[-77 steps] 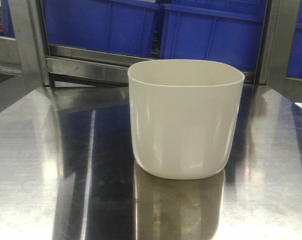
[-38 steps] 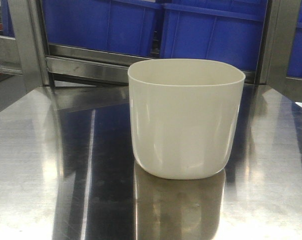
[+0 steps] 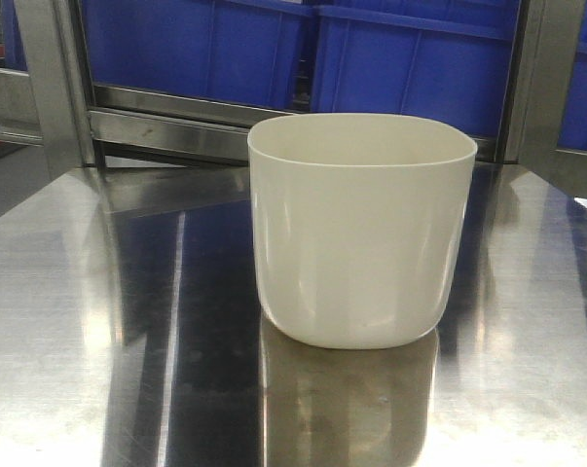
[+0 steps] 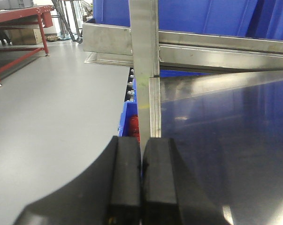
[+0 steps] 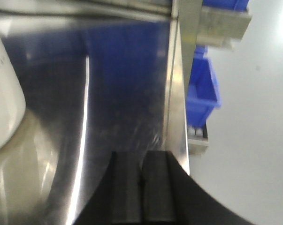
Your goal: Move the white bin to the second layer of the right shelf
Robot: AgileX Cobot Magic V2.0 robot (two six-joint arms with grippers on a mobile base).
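While one white bin stands, two pincers sit clenched — left pincer, right pincer.

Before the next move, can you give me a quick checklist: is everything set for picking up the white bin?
1. The bin upright on the table: ok.
2. The bin empty: cannot tell, its floor is hidden.
3. The left hand open: not ok, shut on nothing.
4. The right hand open: not ok, shut; the bin sits off to its left, apart.
5. The shelf layer free: cannot tell, not in view.
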